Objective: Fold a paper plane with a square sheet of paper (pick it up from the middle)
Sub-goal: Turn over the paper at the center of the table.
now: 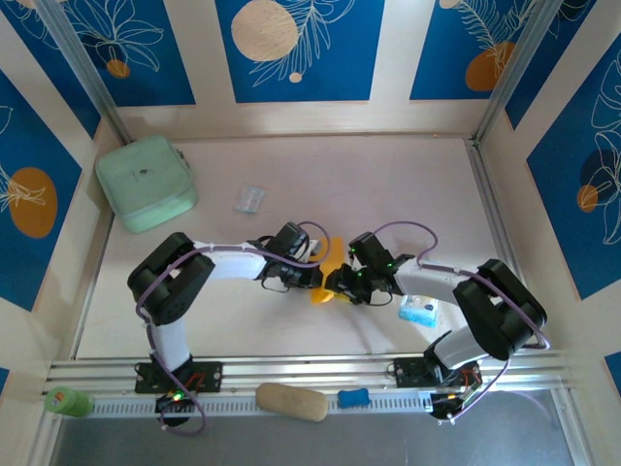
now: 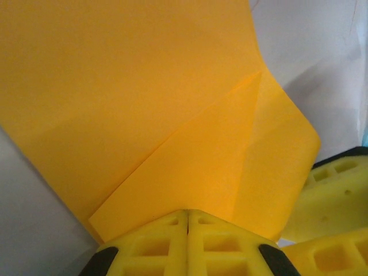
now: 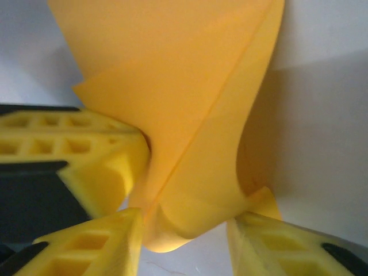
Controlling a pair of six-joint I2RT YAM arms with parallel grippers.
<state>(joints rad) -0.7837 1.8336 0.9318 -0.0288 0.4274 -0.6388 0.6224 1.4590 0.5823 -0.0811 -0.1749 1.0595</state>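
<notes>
The square sheet of paper [image 1: 332,256], orange-yellow and creased into folded flaps, rests on the table between my two grippers at the middle. In the left wrist view the paper [image 2: 144,86] shows a diagonal fold, and my left gripper [image 2: 188,214] is shut on its lower edge. My right gripper [image 3: 184,227] stands open, its yellow fingers [image 3: 103,241] apart on either side of the paper's curled bottom fold [image 3: 190,172]. From above, the left gripper [image 1: 312,280] and the right gripper [image 1: 342,285] almost touch.
A mint-green pouch [image 1: 146,183] lies at the back left, with a small clear wrapper [image 1: 249,198] to its right. A blue-and-white packet [image 1: 419,311] sits beside the right arm. A tan oval lump [image 1: 291,401], a blue piece [image 1: 354,397] and a green roll [image 1: 66,401] rest by the front rail.
</notes>
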